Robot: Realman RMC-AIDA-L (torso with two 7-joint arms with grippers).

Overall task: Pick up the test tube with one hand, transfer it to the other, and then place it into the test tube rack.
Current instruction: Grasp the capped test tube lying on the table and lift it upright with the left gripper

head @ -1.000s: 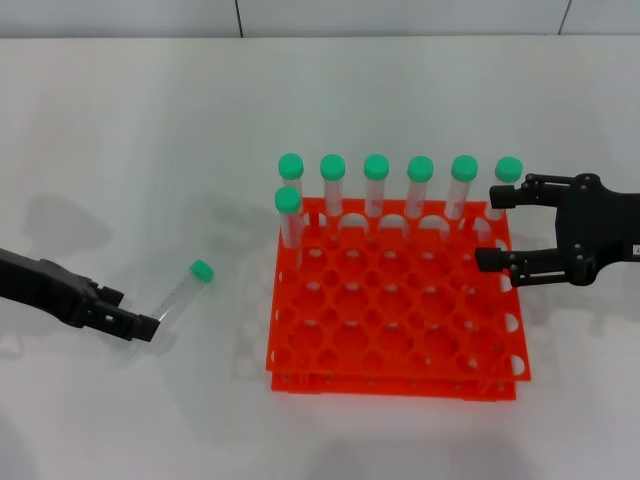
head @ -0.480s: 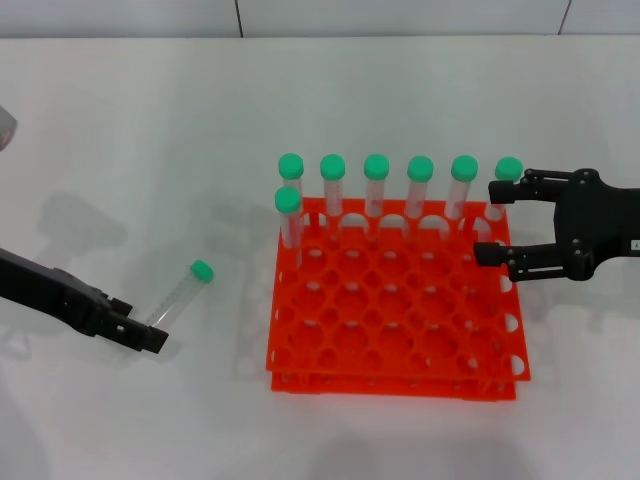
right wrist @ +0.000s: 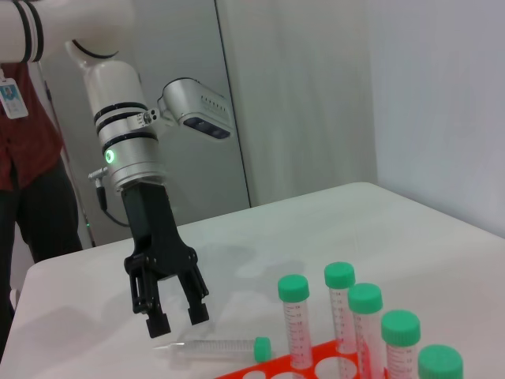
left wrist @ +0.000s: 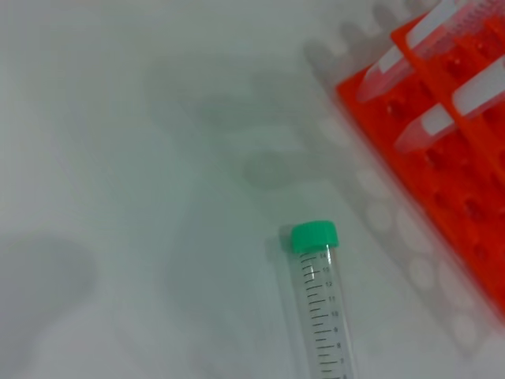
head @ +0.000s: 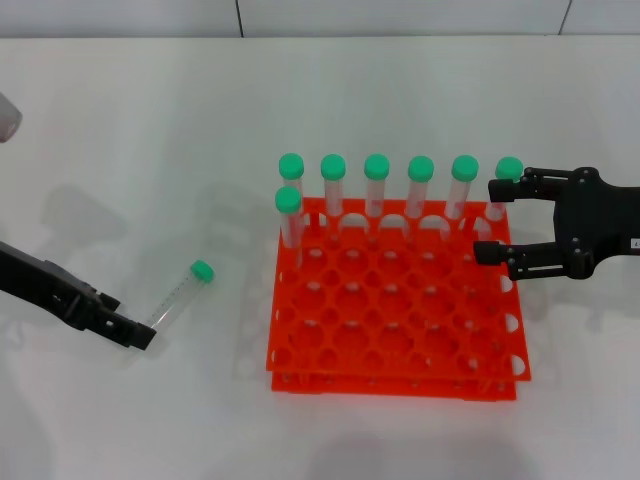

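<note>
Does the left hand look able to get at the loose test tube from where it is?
Probably yes: the left hand is open just above the base end of the test tube, which lies alone on the table, apart from the rack.

On the table (head: 150,120), the test tube (head: 182,291) lies left of the test tube rack (head: 395,310), with the left gripper (head: 138,330) at its base end toward the left edge and the right gripper (head: 495,220) over the rack's far right corner.
</note>
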